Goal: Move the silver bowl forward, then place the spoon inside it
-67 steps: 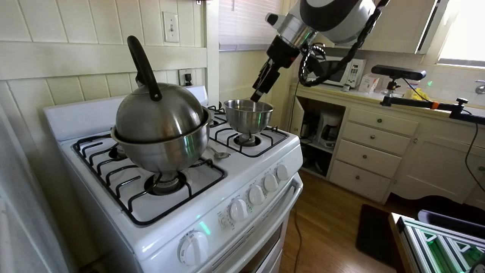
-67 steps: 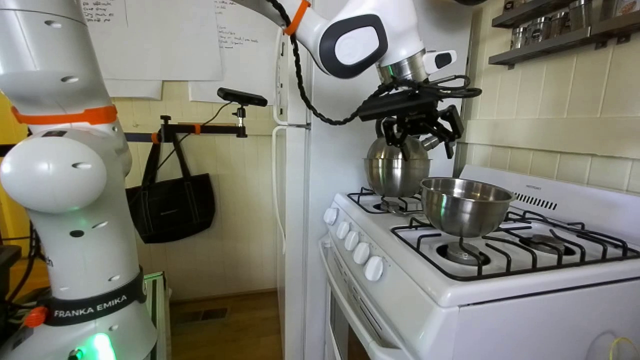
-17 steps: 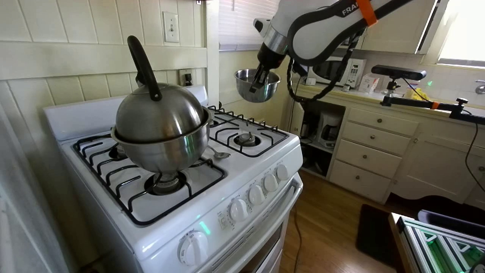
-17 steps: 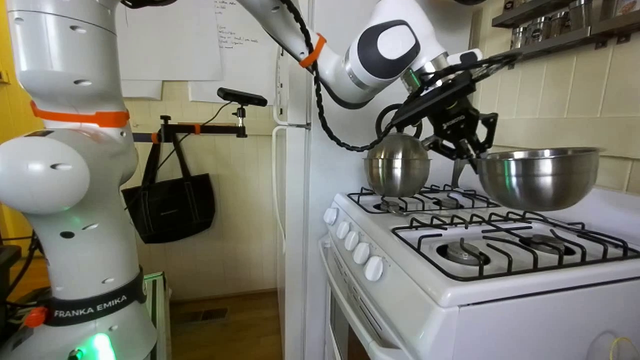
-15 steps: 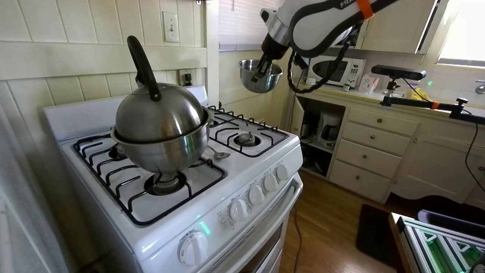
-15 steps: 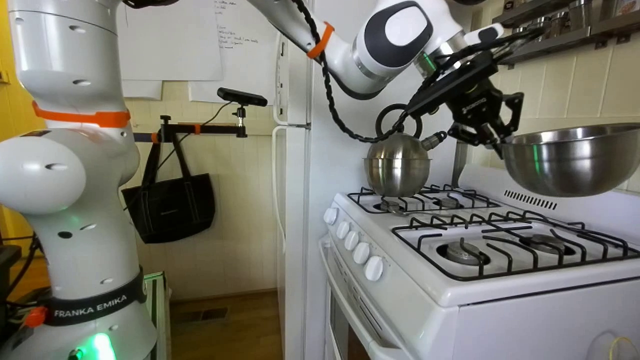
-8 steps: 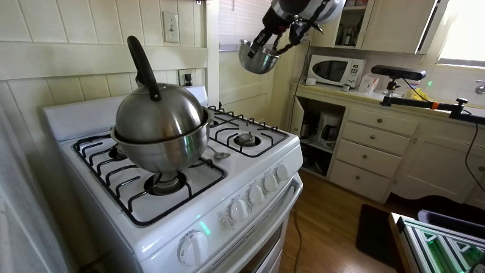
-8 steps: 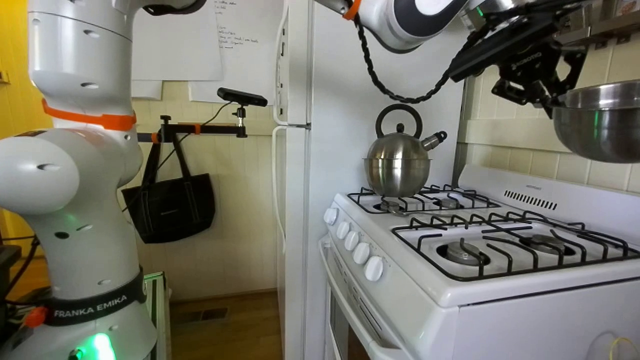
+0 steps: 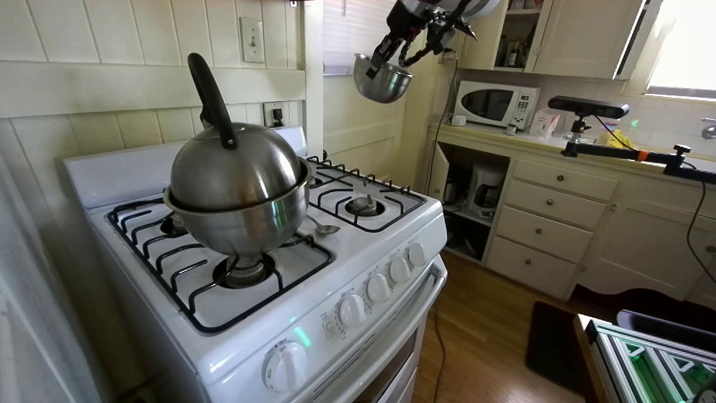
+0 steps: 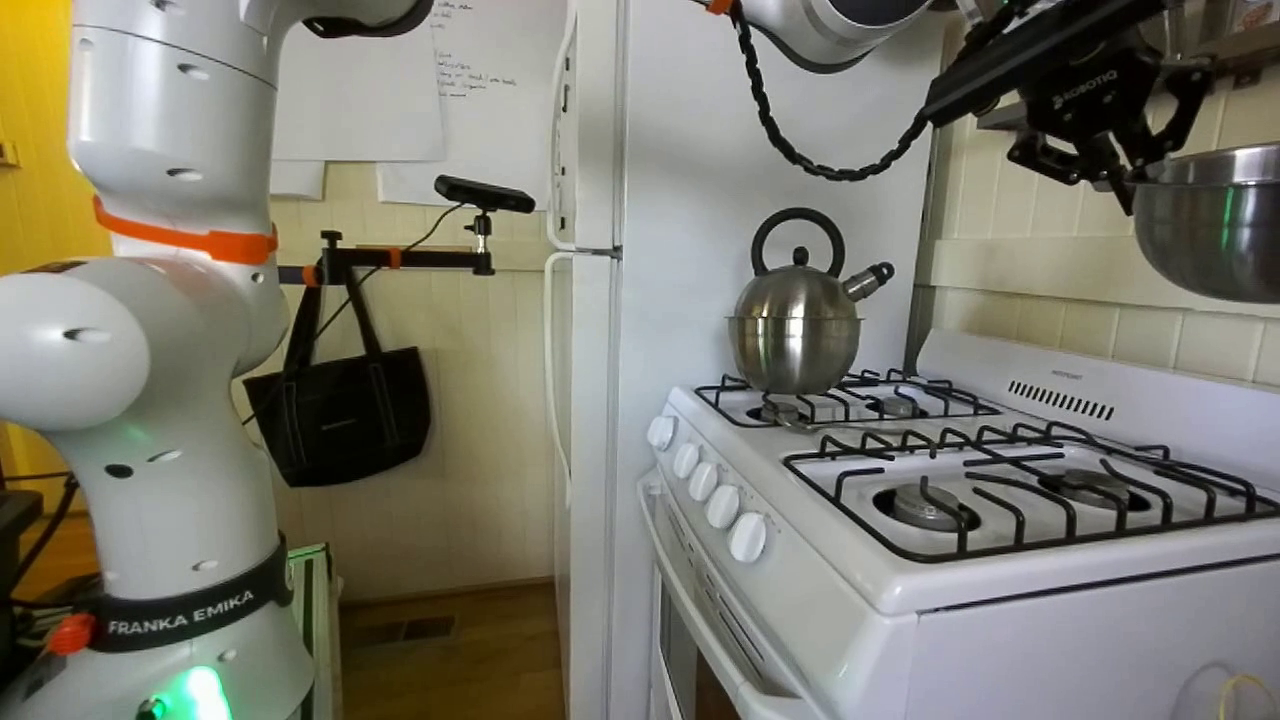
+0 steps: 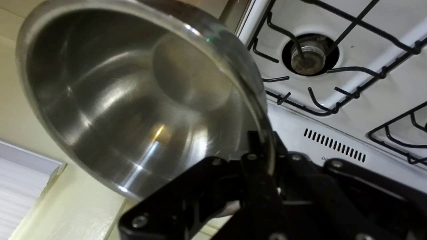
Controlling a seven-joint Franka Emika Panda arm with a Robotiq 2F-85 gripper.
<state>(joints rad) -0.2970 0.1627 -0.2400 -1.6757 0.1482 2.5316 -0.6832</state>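
Takes in, at far left, a steel kettle (image 9: 235,168) seated in a large metal bowl (image 9: 251,229), near the front corner of the stove (image 9: 349,257) beside the refrigerator (image 10: 690,200). Includes, next along, a spoon (image 9: 327,228) lying midway across the surface, toward the front edge. Holds the silver bowl (image 9: 386,88) aloft farther right, tilted and clear of the stove, in the black gripper (image 11: 267,146), closed tight on one side of the rim. Ends, in an exterior view, with a microwave (image 9: 495,104) toward the stove end of a counter (image 9: 534,143).
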